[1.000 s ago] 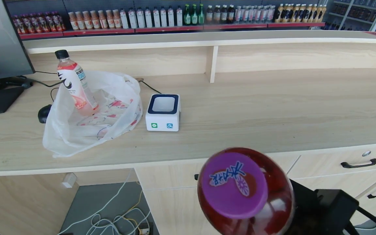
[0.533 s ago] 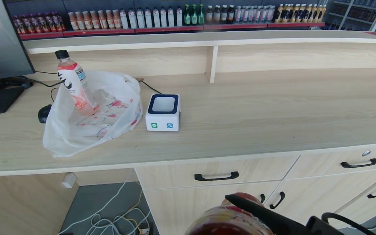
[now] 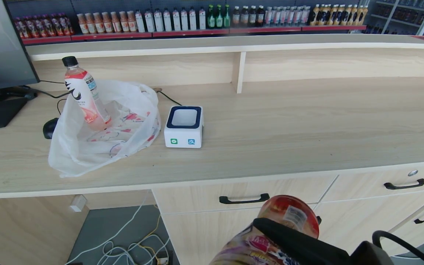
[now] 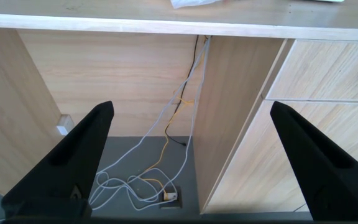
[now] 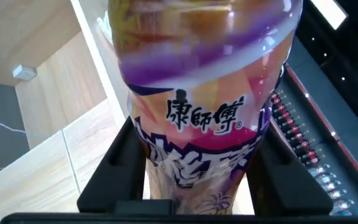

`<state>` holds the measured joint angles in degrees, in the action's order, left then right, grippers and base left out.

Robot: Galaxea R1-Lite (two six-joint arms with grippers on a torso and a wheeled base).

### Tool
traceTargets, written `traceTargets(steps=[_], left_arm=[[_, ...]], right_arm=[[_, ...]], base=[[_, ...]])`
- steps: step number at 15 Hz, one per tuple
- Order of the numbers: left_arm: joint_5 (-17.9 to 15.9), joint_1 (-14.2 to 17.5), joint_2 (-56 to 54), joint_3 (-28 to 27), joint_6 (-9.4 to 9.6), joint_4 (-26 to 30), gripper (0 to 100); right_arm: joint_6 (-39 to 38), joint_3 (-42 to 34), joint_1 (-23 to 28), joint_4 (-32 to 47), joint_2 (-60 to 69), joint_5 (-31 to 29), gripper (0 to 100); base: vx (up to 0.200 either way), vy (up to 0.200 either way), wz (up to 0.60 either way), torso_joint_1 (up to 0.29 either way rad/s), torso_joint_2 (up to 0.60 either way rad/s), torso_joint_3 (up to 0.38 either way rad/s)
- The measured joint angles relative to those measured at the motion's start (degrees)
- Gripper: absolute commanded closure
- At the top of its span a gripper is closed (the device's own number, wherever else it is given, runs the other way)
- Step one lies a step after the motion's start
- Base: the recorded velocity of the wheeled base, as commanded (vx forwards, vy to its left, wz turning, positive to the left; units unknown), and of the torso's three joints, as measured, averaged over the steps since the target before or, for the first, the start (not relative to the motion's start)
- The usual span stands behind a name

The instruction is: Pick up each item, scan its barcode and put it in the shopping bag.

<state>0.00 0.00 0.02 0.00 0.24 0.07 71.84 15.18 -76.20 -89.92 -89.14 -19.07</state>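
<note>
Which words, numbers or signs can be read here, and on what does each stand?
Held bottle in the right gripper: large dark characters, a brand name, not quoted.
Its barcode sticker: digits too small.
Scanner: two icon signs, no words.
Pink bottle in the shopping bag: print too small.

Light wooden surface [image 3: 300, 121] wide open right of white cube scanner [image 3: 183, 129]; translucent white plastic bag [image 3: 87, 147] blocks left.

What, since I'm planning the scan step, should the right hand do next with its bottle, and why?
Probably lift the bottle up and forward over the scanner, barcode facing down. The right hand holds it below the counter edge, before the drawers, barcode showing upward.
</note>
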Motion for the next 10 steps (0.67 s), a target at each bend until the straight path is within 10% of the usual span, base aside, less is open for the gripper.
traceTargets(steps=[10], left_arm=[[0.0,0.0,0.0,0.0,0.0,0.0,0]], right_arm=[[25.8,2.51,-0.95,-0.05,1.33,0.6,100]], base=[[0.0,0.0,0.0,0.0,0.0,0.0]])
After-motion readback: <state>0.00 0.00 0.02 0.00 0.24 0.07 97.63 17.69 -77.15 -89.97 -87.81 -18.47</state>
